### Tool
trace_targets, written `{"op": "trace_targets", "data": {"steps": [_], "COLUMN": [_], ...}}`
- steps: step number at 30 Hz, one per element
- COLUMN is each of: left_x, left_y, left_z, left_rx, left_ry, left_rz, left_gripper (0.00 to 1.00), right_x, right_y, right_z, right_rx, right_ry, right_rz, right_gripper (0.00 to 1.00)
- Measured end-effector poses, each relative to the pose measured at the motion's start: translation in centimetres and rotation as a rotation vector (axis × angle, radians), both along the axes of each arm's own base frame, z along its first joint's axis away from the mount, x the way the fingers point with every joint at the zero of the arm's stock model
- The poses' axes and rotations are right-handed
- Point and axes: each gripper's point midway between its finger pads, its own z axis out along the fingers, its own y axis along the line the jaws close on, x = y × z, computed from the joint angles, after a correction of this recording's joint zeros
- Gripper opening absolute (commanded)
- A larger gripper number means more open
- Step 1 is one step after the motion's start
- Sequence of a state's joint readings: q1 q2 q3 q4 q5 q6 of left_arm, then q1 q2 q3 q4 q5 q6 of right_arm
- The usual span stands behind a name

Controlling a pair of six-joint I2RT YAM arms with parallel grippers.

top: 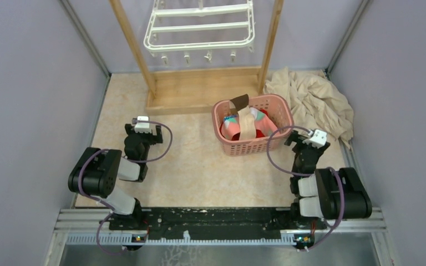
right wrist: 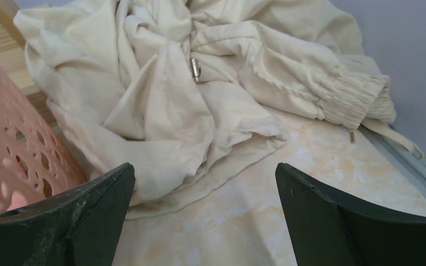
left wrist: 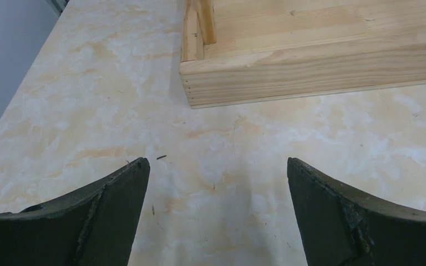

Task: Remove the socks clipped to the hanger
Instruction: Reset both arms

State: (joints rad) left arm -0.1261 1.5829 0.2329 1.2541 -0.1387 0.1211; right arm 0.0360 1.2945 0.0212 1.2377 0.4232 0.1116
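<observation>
Hanger: one white hanger (top: 199, 27) is hanging inside the single wooden frame (top: 199, 88) at the tabletop's far edge, raised so that clipped items would dangle free. Its upper part is running out of view.
Clips: four clips (top: 187, 56) are showing under its near bar, all dangling empty.
Socks: the socks (top: 247, 124) are lying heaped in one pink basket (top: 280, 105), right of centre and just before the frame's base. One brown sock is draping over the far rim. At least four are showing, but the tangle is preventing an exact count.
Cloth: one beige cloth (top: 316, 100) is lying crumpled in the far right corner.
Left gripper: the left gripper (left wrist: 216, 163) is pointing at bare tabletop near the left edge, jaws spread wide, gripping nothing.
Right gripper: the right gripper (right wrist: 204, 166) is sitting beside the basket's near right corner, jaws equally wide, gripping nothing.
Judgement: removal is looking complete.
</observation>
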Motion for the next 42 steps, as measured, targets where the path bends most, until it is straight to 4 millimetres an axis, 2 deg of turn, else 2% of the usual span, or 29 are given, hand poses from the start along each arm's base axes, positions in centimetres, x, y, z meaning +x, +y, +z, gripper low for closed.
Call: {"op": "trace_targets", "data": {"steps": [6,14,20,24,42], "left_x": [0.0,0.0,0.0,0.0,0.0], "left_y": [0.0,0.1,0.1,0.1,0.0], "left_z": [0.1,0.1,0.1,0.1,0.1], "left_rx": [-0.001,-0.001,-0.001,-0.001,-0.001], "left_ry": [-0.003,-0.003,-0.003,-0.003,-0.003], "left_rz": [-0.002,0.002,0.001,0.002,-0.005], "left_gripper": [0.99,0.99,0.99,0.99,0.99], "right_x": [0.8,1.2,3.1,3.8,4.0], "right_y": [1.4,2.4,4.3,5.6,5.0], "right_z": [-0.8,-0.7,-0.4,-1.0,-2.3], "right_rx": [-0.030,-0.051,-0.084,-0.115,-0.107], "right_ry": [-0.006,-0.003,0.022,0.065,0.133], "right_rz": [0.095,0.160,0.271,0.357,0.330], "right_gripper": [0.98,0.99,0.98,0.99,0.98]}}
